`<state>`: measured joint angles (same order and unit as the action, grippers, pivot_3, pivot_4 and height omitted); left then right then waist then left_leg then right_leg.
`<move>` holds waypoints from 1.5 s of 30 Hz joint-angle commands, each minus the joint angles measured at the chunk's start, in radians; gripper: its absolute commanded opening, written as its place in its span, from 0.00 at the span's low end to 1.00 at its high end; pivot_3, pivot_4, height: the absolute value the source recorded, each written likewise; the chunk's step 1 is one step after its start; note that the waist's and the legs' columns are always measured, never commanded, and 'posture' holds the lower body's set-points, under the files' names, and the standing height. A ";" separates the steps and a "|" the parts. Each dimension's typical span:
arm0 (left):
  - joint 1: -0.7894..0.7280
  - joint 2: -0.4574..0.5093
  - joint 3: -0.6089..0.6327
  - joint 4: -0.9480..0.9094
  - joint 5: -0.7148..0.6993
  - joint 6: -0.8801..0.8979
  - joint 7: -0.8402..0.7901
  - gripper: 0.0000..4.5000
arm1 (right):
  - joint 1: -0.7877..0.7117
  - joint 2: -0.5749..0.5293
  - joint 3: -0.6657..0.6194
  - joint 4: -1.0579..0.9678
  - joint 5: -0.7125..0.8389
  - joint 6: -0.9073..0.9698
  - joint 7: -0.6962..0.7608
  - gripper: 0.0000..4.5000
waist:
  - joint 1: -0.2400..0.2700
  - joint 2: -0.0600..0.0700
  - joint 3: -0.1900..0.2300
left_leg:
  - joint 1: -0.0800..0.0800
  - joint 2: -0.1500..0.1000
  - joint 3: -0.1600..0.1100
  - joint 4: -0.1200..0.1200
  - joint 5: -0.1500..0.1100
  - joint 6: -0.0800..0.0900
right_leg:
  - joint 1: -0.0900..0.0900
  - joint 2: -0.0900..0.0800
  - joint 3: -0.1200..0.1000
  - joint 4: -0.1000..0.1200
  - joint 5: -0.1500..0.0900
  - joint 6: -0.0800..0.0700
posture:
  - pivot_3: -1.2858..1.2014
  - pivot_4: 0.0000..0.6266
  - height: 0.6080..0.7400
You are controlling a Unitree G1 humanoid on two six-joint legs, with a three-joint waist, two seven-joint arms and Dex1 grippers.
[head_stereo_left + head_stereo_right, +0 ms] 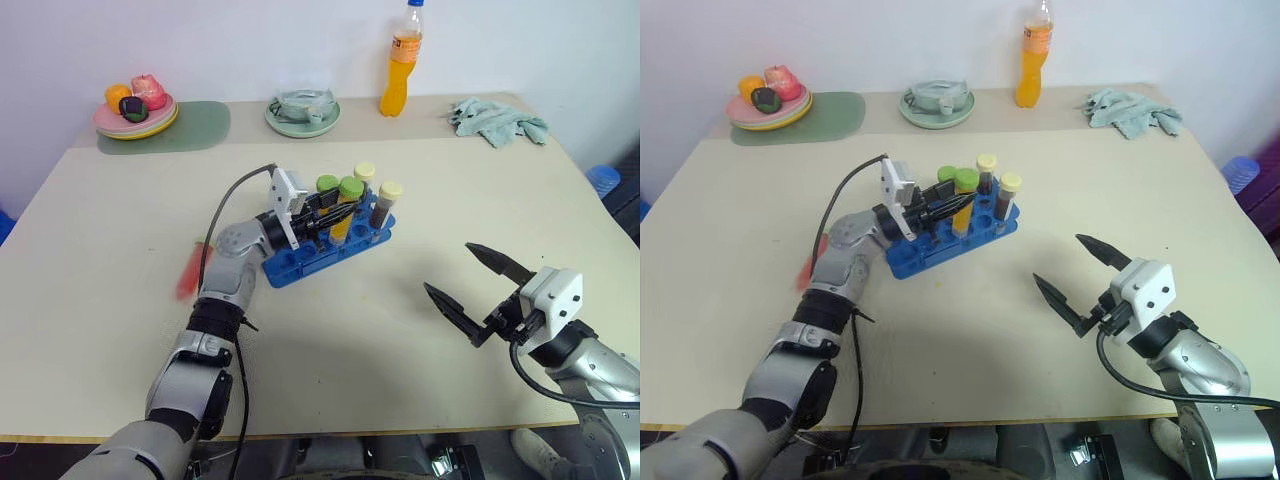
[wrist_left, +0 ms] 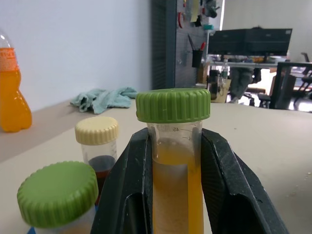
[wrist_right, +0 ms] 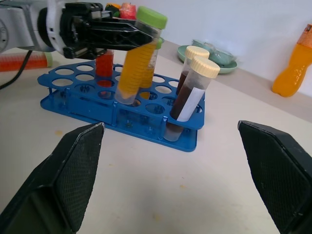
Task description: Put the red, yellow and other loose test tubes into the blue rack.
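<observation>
Over the beige table (image 1: 400,330), the left gripper (image 3: 141,35), clamped on the yellow tube (image 3: 134,68), holds it tilted with its base entering a hole of the blue rack (image 3: 97,109) just beneath, while the right gripper (image 1: 478,290) waits wide open and empty well apart.

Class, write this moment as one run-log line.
left gripper: shut on yellow tube, entering blue rack | right gripper: open, idle

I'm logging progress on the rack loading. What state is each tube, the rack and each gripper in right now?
Left gripper: shut on the yellow tube.
Yellow tube: tilted, lower end in a rack hole.
Red tube in rack: standing in a hole.
Two brown tubes: seated, leaning.
Red tube on table: lying loose.
Blue rack: flat on table, mostly empty.
Right gripper: open, empty.
</observation>
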<state>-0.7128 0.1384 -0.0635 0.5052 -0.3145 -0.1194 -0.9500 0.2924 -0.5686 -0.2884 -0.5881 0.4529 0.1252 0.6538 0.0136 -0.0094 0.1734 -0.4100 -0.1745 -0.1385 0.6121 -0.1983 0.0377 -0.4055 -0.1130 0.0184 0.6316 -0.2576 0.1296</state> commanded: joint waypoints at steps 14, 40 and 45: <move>-0.044 -0.042 0.013 0.280 0.045 -0.185 -0.046 0.16 | 0.003 0.021 -0.003 -0.024 -0.011 -0.024 -0.012 1.00 | 0.001 0.000 -0.003 | 0.002 0.000 0.000 0.001 0.000 0.000 | 0.002 0.000 0.000 0.000 0.001 0.001 | 0.52 0.24 1.00; 0.104 -0.020 0.023 -0.222 -0.006 0.079 0.032 0.92 | -0.110 0.009 0.053 0.043 -0.013 -0.008 0.012 1.00 | 0.001 0.001 -0.003 | 0.000 0.000 -0.001 0.000 0.000 0.001 | 0.000 0.000 0.000 0.000 0.001 0.001 | 0.52 0.24 1.00; 0.114 -0.011 0.016 -0.333 -0.013 0.170 0.094 0.92 | -0.148 0.014 0.072 0.075 -0.019 -0.010 0.030 1.00 | 0.000 0.000 -0.003 | 0.000 0.000 -0.001 0.000 0.000 0.001 | 0.000 0.000 0.000 0.000 0.001 0.001 | 0.52 0.24 1.00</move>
<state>-0.5955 0.1210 -0.0403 0.2391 -0.3156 0.0326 -0.8680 0.1584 -0.5528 -0.2143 -0.5007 0.4278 0.1253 0.6769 0.0136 -0.0089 0.1708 -0.4104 -0.1746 -0.1392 0.6125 -0.1987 0.0384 -0.4057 -0.1128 0.0180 0.6311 -0.2569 0.1311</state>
